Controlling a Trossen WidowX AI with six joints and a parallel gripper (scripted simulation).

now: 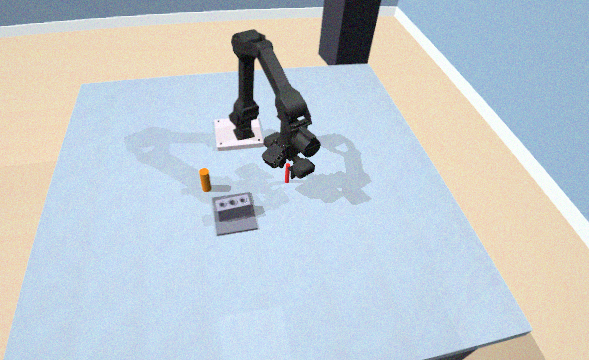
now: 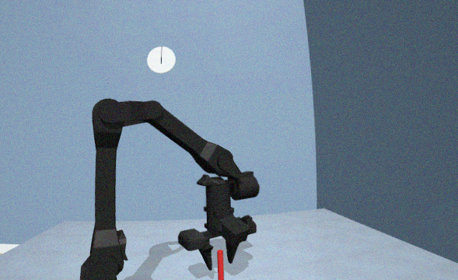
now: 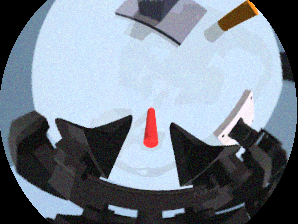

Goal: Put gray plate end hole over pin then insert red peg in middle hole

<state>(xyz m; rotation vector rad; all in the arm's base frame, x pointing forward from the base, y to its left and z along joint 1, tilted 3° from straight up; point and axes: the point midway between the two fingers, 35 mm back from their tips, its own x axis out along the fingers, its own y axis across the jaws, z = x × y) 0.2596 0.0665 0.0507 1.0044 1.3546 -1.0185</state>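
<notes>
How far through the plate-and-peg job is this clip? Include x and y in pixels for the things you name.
The gray plate (image 1: 235, 212) looks seated on its base (image 1: 237, 229) (image 3: 187, 24), three holes up. In progress: the gripper (image 1: 288, 167) (image 2: 221, 266) (image 3: 152, 121), partly open, straddles the upright red peg (image 1: 287, 174) (image 2: 220, 264) (image 3: 151, 130), not gripping. Left: grasp it, insert it in the middle hole, release.

In the wrist view, the red peg (image 3: 151, 129) stands upright at the centre, between the parted fingertips of the gripper (image 3: 152, 121), with part of a gray base (image 3: 187, 22) at twelve o'clock, an orange cylinder (image 3: 237, 16) at one, and the arm's pale mounting plate (image 3: 244, 108) at three.
</notes>
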